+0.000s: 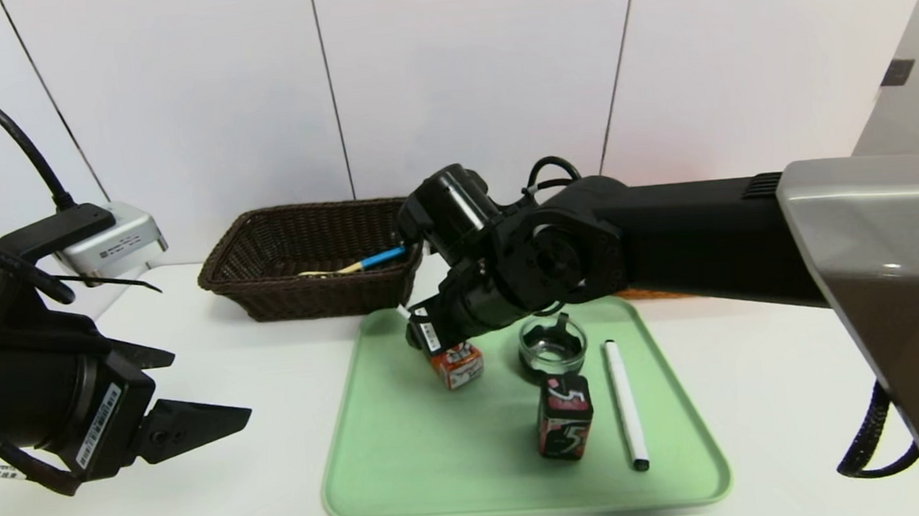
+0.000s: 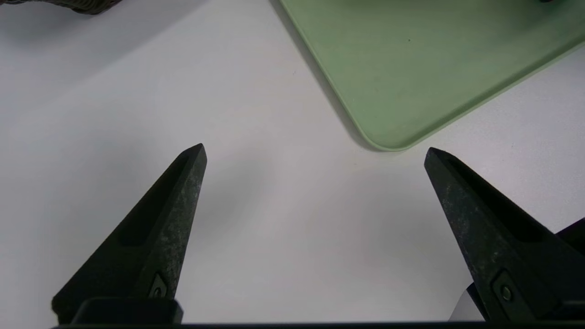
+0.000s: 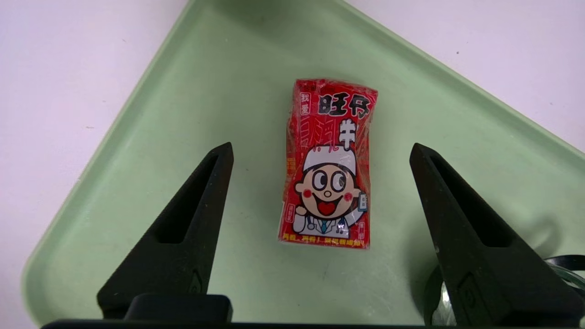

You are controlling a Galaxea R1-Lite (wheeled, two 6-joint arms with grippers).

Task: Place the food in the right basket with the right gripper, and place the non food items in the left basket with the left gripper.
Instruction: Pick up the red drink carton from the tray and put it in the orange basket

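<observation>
On the far left, the left pincer [image 1: 198,421] hangs above the white counter [image 1: 235,367], well apart from the green tray [image 1: 407,453]. Its two fingers [image 2: 173,214] stand wide apart with nothing between them; in the left wrist view only the bare counter lies below them, and one corner of the tray shows beyond the tips.

Behind, near the wall, stands the brown wicker basket [image 1: 271,301]. Inside it lies a thin tool with a blue handle [image 1: 380,258].

In the middle, the right arm reaches across the tray, and the right pincer [image 3: 320,151] is low over the tray's far left part. Its fingers [image 3: 192,224] are also spread open. The red milk candy packet [image 3: 330,164] lies flat on the tray, directly between the two fingertips, touching neither of them. In the head view the packet [image 1: 456,365] shows just under the wrist of this arm.

Just to the right of the packet stands a small glass dish [image 1: 553,346]. In front of the dish stands a dark gum box [image 1: 565,417], upright. Further right, a white marker with a black cap [image 1: 625,403] lies along the tray, near its right rim.
</observation>
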